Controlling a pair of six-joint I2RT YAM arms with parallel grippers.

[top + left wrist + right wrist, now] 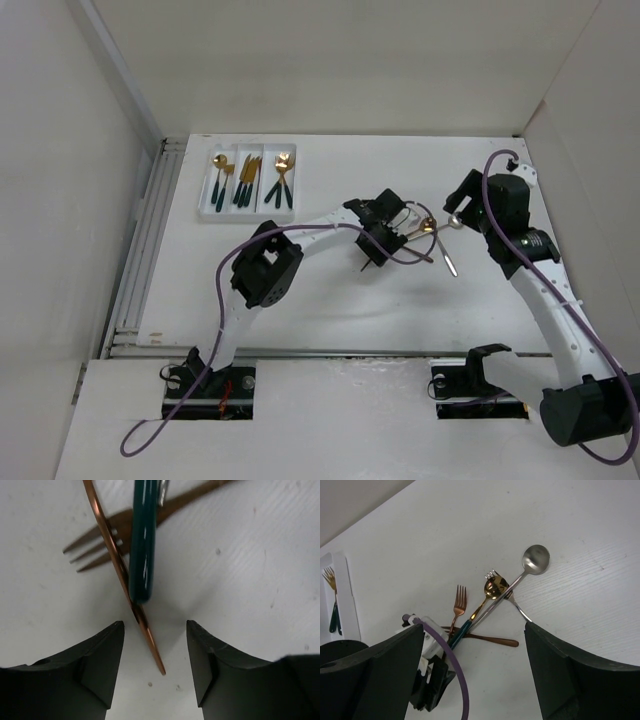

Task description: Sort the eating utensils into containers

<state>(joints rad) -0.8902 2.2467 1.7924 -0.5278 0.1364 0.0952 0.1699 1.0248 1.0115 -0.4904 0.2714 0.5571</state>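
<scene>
Left fingers point(97, 662) spread astride copper utensil point(150, 645), apparently not touching.

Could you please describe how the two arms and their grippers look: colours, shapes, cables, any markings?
Both the left arm and the right arm have white links between bulky black joint housings. A purple cable loops loosely along each. The left gripper and right gripper have matte black, wedge-shaped fingers. No markings can be made out.
</scene>
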